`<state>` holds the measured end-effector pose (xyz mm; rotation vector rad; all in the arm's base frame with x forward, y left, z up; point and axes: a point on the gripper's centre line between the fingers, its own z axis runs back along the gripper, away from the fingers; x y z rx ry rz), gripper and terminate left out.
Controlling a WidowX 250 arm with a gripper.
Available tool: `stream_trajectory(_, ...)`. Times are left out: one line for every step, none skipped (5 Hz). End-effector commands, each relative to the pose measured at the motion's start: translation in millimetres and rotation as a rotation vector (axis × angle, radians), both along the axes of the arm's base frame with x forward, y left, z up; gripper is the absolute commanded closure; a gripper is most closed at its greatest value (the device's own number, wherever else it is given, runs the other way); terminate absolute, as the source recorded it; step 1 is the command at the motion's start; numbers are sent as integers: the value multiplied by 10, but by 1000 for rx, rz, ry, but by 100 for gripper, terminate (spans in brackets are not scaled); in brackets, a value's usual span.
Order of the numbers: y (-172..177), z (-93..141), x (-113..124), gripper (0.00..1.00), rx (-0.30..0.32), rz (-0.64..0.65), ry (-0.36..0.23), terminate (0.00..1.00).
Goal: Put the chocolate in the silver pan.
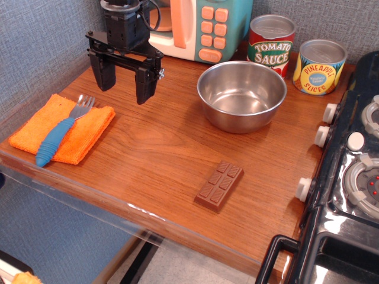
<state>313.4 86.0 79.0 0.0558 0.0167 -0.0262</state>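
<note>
A: Closest to us, what lies on the table (154, 160)?

B: The chocolate (219, 186) lies flat near the front edge, turned a little diagonal, with nothing touching it. To the left, a fork (62, 130) with a blue handle rests on an orange cloth (83, 133).

A: And the gripper (123, 80)?

B: It hangs above the back left part of the table, its two fingers spread wide apart and holding nothing. It is well apart from the chocolate.

A: How should it make the pick?

B: I think it must travel to the front right, turn so the fingers close across the narrow sides of the bar, and go down low, because the bar is thin.

A: Then the containers?

B: The silver pan (241, 94) stands behind the chocolate, and it is empty; I see only reflections inside. Farther back are a tomato sauce can (270, 44) and a pineapple can (320, 67), both closed on top. A toy microwave (201, 26) stands at the back.
</note>
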Motion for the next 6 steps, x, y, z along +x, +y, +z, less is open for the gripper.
stream_trajectory(0, 0, 0, 0, 0, 0, 0, 0)
stream_trajectory(-305, -8, -175, 0, -43, -55, -18, 0)
stream_trajectory(-616, -63, -318, 0, -42, -119, -22, 0)
stream_trajectory(-955, -114, -431, 0, -25, -197, -32, 0)
stream_trajectory(-1268, -195, -470, 0, -13, -236, -32, 0)
stream_trajectory(-1509, -258, -475, 0, -3, -270, -30, 0)
